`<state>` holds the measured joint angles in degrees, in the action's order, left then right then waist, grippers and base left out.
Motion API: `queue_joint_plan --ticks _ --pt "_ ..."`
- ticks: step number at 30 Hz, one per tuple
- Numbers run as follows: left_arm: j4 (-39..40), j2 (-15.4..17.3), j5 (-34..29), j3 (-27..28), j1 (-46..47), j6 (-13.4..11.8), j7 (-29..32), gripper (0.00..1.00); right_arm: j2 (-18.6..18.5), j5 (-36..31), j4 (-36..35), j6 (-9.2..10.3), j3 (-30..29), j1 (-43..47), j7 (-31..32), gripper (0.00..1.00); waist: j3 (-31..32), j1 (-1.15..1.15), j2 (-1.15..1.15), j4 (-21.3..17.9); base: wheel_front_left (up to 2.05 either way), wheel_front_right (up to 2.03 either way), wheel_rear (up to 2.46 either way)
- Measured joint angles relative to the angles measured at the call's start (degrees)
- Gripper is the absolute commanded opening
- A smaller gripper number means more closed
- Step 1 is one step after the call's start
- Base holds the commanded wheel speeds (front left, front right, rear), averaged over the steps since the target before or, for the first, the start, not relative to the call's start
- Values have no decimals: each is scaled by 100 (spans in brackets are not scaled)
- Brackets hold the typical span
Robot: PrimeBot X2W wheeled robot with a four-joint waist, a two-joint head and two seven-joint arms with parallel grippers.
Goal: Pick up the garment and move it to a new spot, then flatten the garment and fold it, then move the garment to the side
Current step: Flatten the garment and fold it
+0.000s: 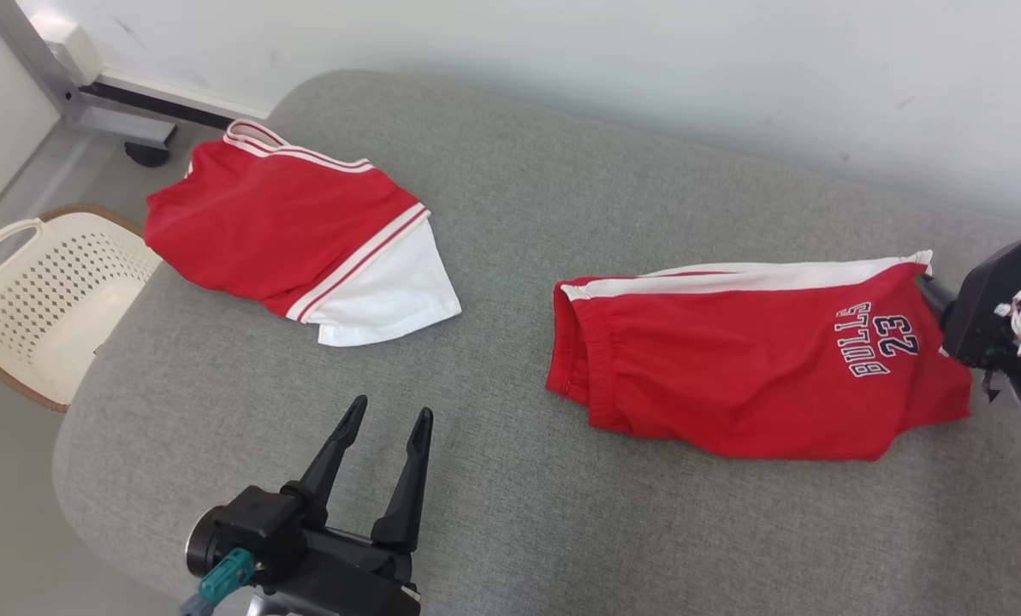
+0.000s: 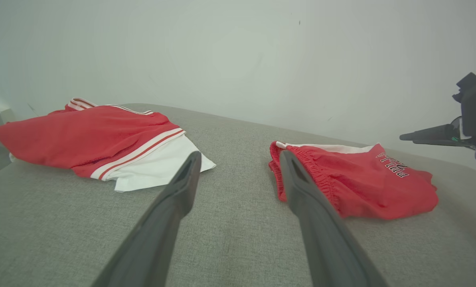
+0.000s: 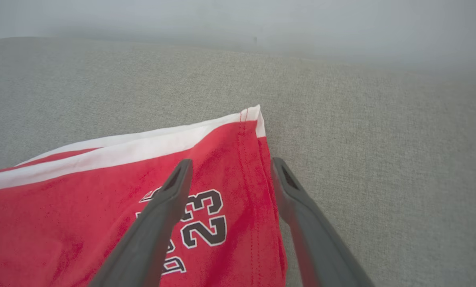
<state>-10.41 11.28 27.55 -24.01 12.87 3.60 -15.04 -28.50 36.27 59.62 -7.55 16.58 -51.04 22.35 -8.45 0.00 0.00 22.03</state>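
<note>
Head view: basket (image 1: 48,291) (perforated) near T-shirt (image 1: 270,227)

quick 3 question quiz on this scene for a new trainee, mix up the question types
1. True or false: the jaws of the left gripper and the right gripper both stand open.
2. Which number is printed on the shorts? A) 32 B) 23 C) 13
3. By the robot's own sides, on which side of the shorts does the T-shirt lie?
Key: 1 true; 2 B; 3 left.
</note>
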Motion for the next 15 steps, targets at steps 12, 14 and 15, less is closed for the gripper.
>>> queue_joint_plan --ticks 12,14,15 --pt "192 -170 -236 10 2 96 -1 100 233 -756 1182 0 -537 -541 -5 100 -421 0 0 -80 0 0 0" --pt "208 -186 -258 25 2 102 -1 100 276 -773 1261 0 -645 -541 -24 100 -488 1 0 -94 0 0 0" --pt "221 -193 -270 41 1 109 -1 100 277 -823 1295 0 -683 -546 -27 100 -519 1 0 -100 0 0 0"
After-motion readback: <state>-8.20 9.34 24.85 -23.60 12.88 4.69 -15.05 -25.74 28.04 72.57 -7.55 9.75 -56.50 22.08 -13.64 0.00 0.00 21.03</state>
